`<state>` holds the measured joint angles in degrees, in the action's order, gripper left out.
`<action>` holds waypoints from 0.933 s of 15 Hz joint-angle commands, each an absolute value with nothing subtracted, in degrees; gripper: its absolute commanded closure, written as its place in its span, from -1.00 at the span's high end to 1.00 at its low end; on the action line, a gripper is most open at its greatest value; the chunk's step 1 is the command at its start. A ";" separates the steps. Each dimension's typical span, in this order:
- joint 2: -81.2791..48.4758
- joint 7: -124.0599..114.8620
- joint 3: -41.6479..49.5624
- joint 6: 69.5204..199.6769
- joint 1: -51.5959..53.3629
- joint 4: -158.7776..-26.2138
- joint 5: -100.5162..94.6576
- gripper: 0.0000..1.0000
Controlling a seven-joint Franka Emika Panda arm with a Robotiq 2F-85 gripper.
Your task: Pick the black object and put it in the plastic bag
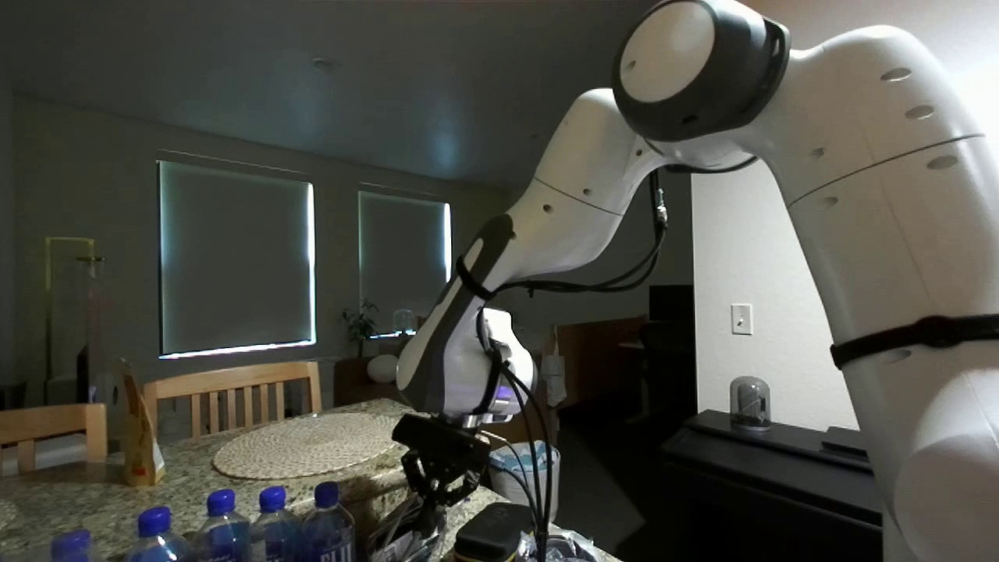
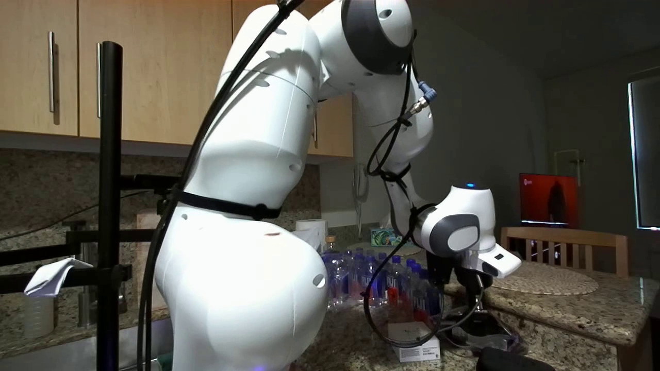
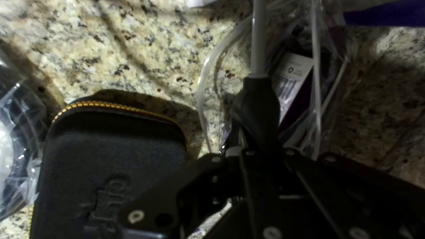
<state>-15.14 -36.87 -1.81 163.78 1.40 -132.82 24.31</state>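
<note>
My gripper (image 3: 269,155), low in the wrist view, has its fingers close together around a black object (image 3: 260,99) with a grey cable or rod at its far end. The grip itself is dark. A clear plastic bag (image 3: 207,89) lies open beneath the gripper, with a purple item (image 3: 300,96) bearing a white barcode label inside. The bag also shows in both exterior views (image 1: 398,542) (image 2: 490,342). In an exterior view the gripper (image 1: 434,499) points down over the bag, and a dark shape reaches from the fingertips toward it. How deep it reaches is unclear.
A black zipped case (image 3: 109,159) lies close beside the bag. Crumpled clear plastic (image 3: 16,156) lies beyond the case. Several blue-capped bottles (image 1: 222,531) and a white box (image 2: 415,342) stand nearby. A raised counter (image 2: 557,304) with a woven mat borders the bag.
</note>
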 commanded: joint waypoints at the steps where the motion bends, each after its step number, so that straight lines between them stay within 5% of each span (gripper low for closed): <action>1: -18.58 -33.15 -2.31 161.50 -1.16 -128.44 27.85 -0.82; 14: -20.95 -35.98 0.44 161.85 0.14 -120.50 25.43 -0.83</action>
